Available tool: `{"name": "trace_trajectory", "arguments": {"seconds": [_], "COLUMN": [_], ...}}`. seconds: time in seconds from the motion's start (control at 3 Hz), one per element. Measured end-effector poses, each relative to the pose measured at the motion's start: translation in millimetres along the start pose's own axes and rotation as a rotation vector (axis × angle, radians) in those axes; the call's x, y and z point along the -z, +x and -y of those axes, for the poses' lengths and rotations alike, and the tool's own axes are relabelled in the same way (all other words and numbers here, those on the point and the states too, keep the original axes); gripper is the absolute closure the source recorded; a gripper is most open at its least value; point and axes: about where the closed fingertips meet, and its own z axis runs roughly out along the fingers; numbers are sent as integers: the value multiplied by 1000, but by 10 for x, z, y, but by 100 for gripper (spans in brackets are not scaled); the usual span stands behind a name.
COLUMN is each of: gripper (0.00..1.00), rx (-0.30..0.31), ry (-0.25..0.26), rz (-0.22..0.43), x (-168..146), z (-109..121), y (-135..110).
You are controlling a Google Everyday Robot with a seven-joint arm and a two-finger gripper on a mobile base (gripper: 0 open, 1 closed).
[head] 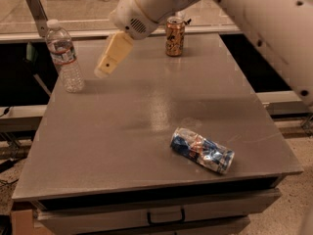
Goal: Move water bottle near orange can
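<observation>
The water bottle (pixel 64 56) stands upright at the far left of the grey table (pixel 146 131). It is clear ribbed plastic with a white cap and a white-and-red label band. The orange can (pixel 174 36) stands upright at the far edge, right of centre. My gripper (pixel 104 68) hangs above the table between them, a little right of the bottle and not touching it. Its cream fingers (pixel 113 54) point down and to the left.
A crushed blue, silver and red can (pixel 202 150) lies on its side near the front right of the table. A metal bracket (pixel 36 9) stands behind the bottle. A drawer with a handle (pixel 166 215) sits under the table's front edge.
</observation>
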Motion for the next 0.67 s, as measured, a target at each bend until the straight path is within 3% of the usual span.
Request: {"name": "trace_trajectory", "arguments": {"seconds": [0.67], "gripper": [0], "rx": [-85], "ry": [-17], "rz": [286], "x": [-847], "z": [299], "y": [-368]}}
